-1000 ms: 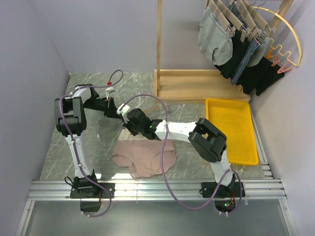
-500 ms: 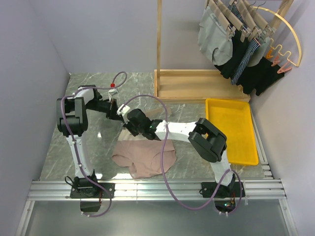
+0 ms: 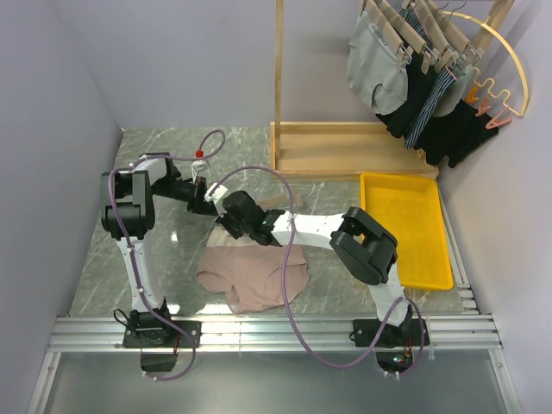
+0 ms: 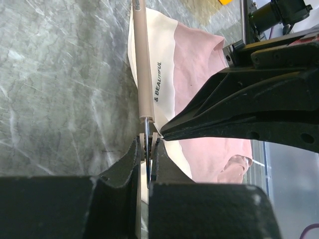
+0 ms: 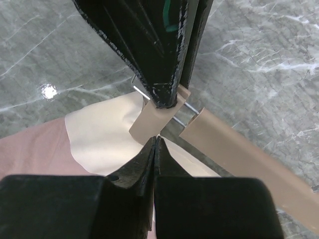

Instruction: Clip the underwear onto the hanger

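The dusty-pink underwear (image 3: 254,276) lies flat on the marble table in front of both grippers. Its cream waistband (image 4: 163,69) with dark lettering lies beside the light-wood hanger bar (image 4: 142,64). My left gripper (image 4: 147,147) is shut on the wooden clip at the bar's end, pinching it (image 5: 152,122). My right gripper (image 5: 156,140) is shut on the edge of the cream waistband, right below that clip. In the top view the two grippers meet tip to tip, left (image 3: 210,200) and right (image 3: 222,216), and the arms hide most of the hanger.
A yellow tray (image 3: 405,228) sits at the right. A wooden rack base (image 3: 345,147) stands behind it. Grey, black and striped garments (image 3: 414,78) and a gold wire arch (image 3: 509,69) hang at the top right. Purple cables loop over both arms.
My left arm has swung slightly right and its gripper has closed in on the right gripper. The underwear and the right arm have barely moved.
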Robot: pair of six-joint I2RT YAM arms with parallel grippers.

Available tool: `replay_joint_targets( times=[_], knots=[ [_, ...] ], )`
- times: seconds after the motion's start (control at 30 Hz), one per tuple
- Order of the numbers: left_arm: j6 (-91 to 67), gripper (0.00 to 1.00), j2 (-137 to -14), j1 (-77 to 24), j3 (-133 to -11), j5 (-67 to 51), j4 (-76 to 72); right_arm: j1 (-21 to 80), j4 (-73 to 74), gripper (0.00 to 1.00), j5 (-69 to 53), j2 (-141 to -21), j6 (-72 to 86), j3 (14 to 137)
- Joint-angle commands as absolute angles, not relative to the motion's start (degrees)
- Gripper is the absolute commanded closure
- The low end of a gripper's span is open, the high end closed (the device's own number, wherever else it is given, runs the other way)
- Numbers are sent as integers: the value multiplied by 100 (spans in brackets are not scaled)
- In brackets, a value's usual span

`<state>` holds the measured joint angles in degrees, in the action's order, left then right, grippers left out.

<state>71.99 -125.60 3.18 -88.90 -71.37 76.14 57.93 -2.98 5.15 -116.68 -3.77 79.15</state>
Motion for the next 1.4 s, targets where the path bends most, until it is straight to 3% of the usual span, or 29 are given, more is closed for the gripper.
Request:
replay_joint_targets(
  times=[0.0, 0.43, 0.9, 1.1, 1.17, 1.3, 1.37],
  knots=[
    [7602, 100, -12630, 272, -8807, -7418, 7840, 5818, -536, 100, 615, -11461, -448, 7937],
    [7866, 100, -12718, 281, -8570, -7146, 7840, 5792, -536, 100, 642, -11443, -466, 7937],
    [7647, 60, -12691, 413, -8675, -6961, 7840, 5783, -440, 100, 624, -11522, -466, 8051],
    [7418, 49, -12595, 527, -8894, -6987, 7831, 5774, -167, 100, 580, -11654, -431, 8261],
    [7252, 42, -12595, 624, -9035, -6952, 7805, 5774, -88, 93, 580, -11663, -422, 8332],
    [6909, 40, -12481, 826, -9193, -6864, 7612, 5757, -44, 63, 545, -11523, -422, 8367],
    [6654, 39, -12305, 923, -9237, -6750, 7393, 5731, 130, 56, 536, -11392, -422, 8393]
  ],
)
